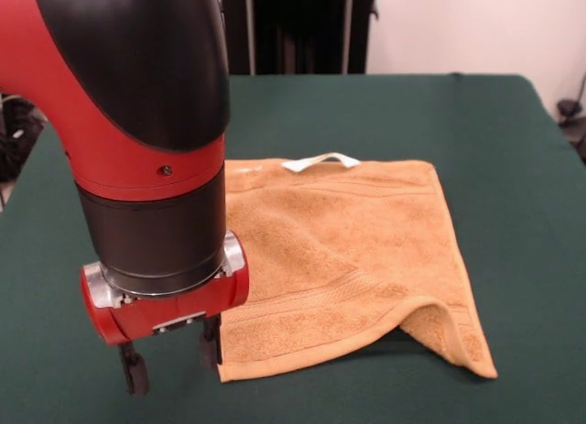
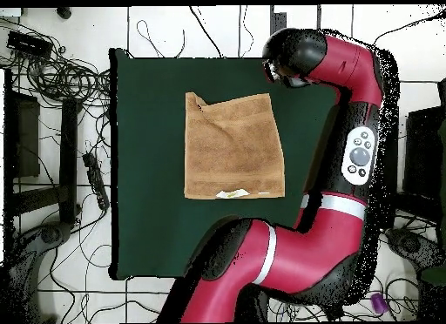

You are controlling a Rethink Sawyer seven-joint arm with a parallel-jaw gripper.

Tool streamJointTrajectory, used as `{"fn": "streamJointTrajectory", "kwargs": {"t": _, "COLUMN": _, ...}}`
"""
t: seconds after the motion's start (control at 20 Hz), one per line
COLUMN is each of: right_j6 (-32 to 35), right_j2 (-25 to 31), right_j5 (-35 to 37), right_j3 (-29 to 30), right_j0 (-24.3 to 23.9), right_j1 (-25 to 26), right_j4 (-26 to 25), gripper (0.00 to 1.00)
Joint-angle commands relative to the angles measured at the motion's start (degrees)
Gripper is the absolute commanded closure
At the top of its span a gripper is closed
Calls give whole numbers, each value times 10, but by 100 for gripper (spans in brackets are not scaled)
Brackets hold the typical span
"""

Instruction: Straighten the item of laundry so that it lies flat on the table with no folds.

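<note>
The item of laundry, an orange-tan terry towel, lies spread on the green table. Its near right corner is humped up in a fold, and a white tag loop sticks out at its far edge. My gripper hangs open just left of the towel's near left corner, with nothing between its fingers. One fingertip is right beside the towel's edge. From overhead the towel looks nearly square with one corner creased. The arm's wrist hides the gripper there.
The red and black arm curves along one side of the table in the overhead view. Cables and dark stands lie on the floor around the table. The green cloth extends well beyond the towel on every side.
</note>
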Motion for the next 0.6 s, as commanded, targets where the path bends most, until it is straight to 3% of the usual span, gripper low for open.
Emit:
{"fn": "streamJointTrajectory", "kwargs": {"t": 0.05, "right_j6": 219, "right_j2": 2, "right_j5": -49, "right_j3": 198, "right_j0": 3, "right_j1": -43, "right_j4": 21, "gripper": 0}}
{"fn": "streamJointTrajectory", "kwargs": {"t": 0.6, "right_j6": 229, "right_j2": -12, "right_j5": -108, "right_j3": 295, "right_j0": -4, "right_j1": -85, "right_j4": 36, "gripper": 0}}
